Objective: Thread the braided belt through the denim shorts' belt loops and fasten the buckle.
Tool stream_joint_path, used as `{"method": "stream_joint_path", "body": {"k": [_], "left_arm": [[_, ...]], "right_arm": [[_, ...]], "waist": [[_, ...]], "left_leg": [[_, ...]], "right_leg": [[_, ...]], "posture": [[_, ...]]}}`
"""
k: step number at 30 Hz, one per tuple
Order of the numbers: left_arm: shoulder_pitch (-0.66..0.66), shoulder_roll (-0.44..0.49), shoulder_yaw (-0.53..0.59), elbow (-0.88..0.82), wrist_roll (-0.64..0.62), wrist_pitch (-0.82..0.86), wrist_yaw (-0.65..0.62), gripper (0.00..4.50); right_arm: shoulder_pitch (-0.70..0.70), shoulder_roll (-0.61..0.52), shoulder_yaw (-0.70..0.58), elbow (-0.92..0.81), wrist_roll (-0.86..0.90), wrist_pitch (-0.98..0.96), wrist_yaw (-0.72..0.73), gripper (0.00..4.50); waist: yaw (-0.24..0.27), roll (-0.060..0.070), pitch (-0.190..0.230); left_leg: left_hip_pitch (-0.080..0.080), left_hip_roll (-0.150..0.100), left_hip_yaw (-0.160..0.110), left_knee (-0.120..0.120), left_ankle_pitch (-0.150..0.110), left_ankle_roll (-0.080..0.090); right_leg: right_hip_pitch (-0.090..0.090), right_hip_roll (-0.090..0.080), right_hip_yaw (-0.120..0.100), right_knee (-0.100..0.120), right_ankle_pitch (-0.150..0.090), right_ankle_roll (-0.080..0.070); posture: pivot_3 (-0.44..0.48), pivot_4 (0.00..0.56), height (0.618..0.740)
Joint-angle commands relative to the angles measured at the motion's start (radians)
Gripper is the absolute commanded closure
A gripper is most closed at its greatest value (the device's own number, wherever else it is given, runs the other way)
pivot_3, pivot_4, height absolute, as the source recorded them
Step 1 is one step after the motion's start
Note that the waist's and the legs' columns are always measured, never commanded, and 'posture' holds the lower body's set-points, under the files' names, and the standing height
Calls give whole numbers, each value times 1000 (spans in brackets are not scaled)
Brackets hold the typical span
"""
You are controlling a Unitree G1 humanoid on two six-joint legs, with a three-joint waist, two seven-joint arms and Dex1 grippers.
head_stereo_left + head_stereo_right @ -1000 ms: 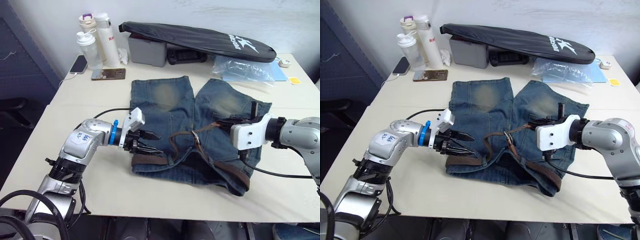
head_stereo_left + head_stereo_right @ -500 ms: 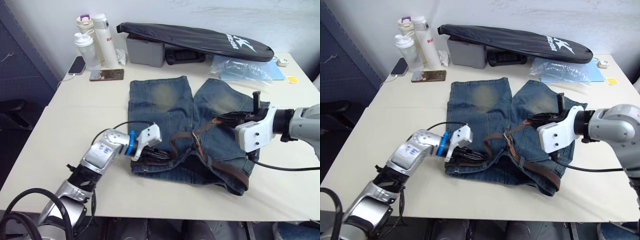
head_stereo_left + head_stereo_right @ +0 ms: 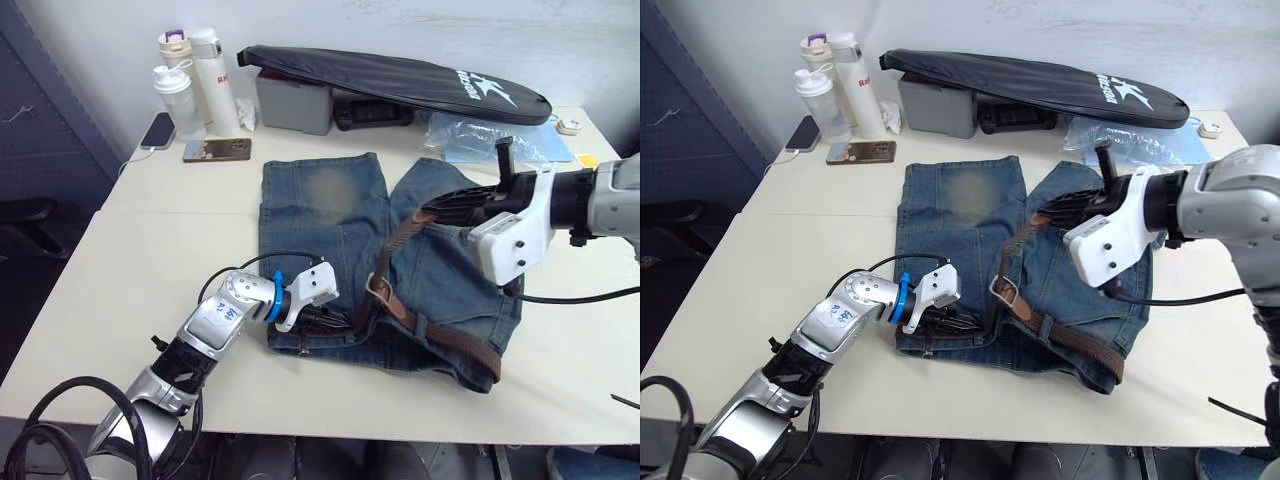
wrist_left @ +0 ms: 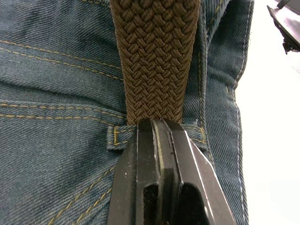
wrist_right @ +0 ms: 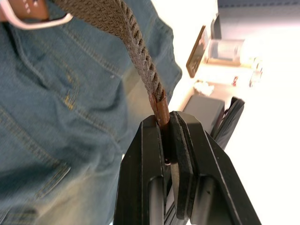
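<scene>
- The left gripper point(image 3: 335, 318) is parked at the near waistband of the shorts point(image 3: 330, 215), fingers point(image 4: 159, 140) clamped tight, with the belt point(image 4: 154, 56) pinched right at a belt loop point(image 4: 117, 136).
- From there the belt is run along the waistband and out to the buckle point(image 3: 379, 289), which sits on the denim near the middle.
- The belt's tip is pinched in the right gripper point(image 5: 161, 124) and held up over the far leg, so the strap hangs taut.
- Further back, bottles point(image 3: 190, 80) and a black bag point(image 3: 400, 80) are seen on the table point(image 3: 150, 200).
</scene>
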Motion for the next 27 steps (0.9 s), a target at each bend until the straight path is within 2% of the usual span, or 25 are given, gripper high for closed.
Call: {"method": "stream_joint_path", "body": {"k": [1, 4, 8, 11, 13, 15, 17, 20, 23, 27], "left_arm": [[20, -6, 60, -3, -43, 53, 11, 4422], [3, -27, 181, -45, -166, 112, -6, 4422], [-57, -67, 407, -73, -344, 208, 62, 4422], [-86, -85, 480, -111, -429, 282, 106, 3622], [-105, -90, 474, -146, -443, 317, 137, 3101], [-125, -91, 441, -172, -432, 338, 166, 2151], [-145, -87, 351, -203, -363, 336, 210, 1544], [-151, -83, 246, -210, -250, 283, 279, 385], [-140, -108, 197, -193, -197, 242, 323, 385], [-140, -172, 215, -197, -214, 252, 367, 385]], "right_arm": [[-5, 9, -23, -21, 18, -8, -18, 4500], [35, 15, -26, -40, 21, 12, -24, 4500], [107, 19, -47, -41, 4, 29, -60, 4500], [128, 13, -52, -48, -8, 54, -76, 4500], [135, 12, -51, -51, -12, 68, -82, 4500], [133, 14, -47, -50, -17, 84, -84, 4500], [126, 14, -40, -48, -30, 110, -84, 4500], [128, 11, -41, -55, -36, 140, -82, 4500], [128, 11, -43, -61, -40, 157, -82, 4500], [133, 9, -46, -69, -39, 176, -82, 4500]], "waist": [[-1, 0, 0], [-1, -1, 0], [-2, -1, 1], [-2, -1, 1], [-2, -1, 0], [-2, -1, 1], [-2, -1, 1], [1, -1, 1], [0, -1, 1], [-1, -1, 1]], "left_leg": [[0, 0, 0, 0, 0, 0], [0, 1, 0, 0, 0, 0], [-1, 2, 0, 0, 0, 0], [-1, 1, 1, 0, 0, 0], [0, 1, 1, 0, 0, 0], [0, 1, 1, 0, 0, 0], [0, 1, 2, 0, 0, 0], [-1, 1, 3, 1, 0, 0], [0, 1, 4, 0, 0, 0], [0, 3, 6, 0, 0, 0]], "right_leg": [[0, 0, 0, 0, 0, 0], [0, 0, 0, 0, 0, 0], [-1, 1, -1, 0, 0, 0], [-1, 0, -1, 0, 0, 0], [0, 0, 0, 0, 0, 0], [0, 0, 0, 0, 0, 0], [0, 1, 0, 0, 0, 0], [0, 0, 0, 0, 0, 0], [0, 1, 1, -1, 0, 0], [-1, 1, 1, -1, 0, 0]], "posture": [[0, 150, 740], [0, 150, 740], [0, 150, 740], [0, 150, 740], [0, 150, 740], [0, 150, 740], [0, 150, 740], [0, 150, 740], [0, 150, 740], [0, 150, 740]]}}
